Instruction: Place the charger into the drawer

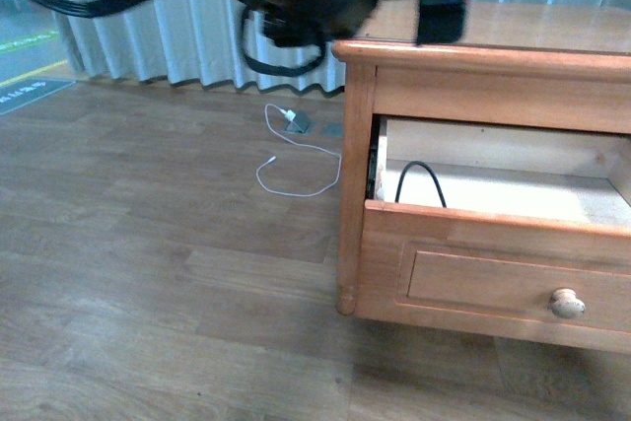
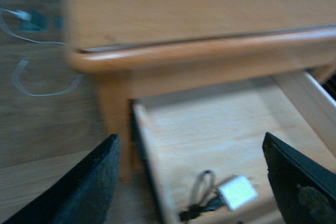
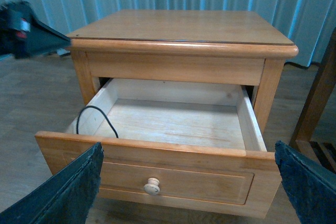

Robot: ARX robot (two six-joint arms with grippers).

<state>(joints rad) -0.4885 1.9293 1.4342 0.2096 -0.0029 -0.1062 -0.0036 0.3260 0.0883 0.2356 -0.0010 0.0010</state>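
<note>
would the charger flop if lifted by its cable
The charger has a black cable standing arched in the drawer unsupported, so it is probably stiff. Its small white block looks light and may swing.

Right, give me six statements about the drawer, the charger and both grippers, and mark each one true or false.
1. The drawer is pulled open. True.
2. A white cable lies on the floor. True.
3. The charger lies on the floor too. False: it lies inside the drawer, with its black cable looped beside it.
4. The left gripper is shut on the charger. False: it is open and holds nothing.
5. The right gripper is open. True.
6. The drawer front carries two knobs. False: it has one round pale knob.
</note>
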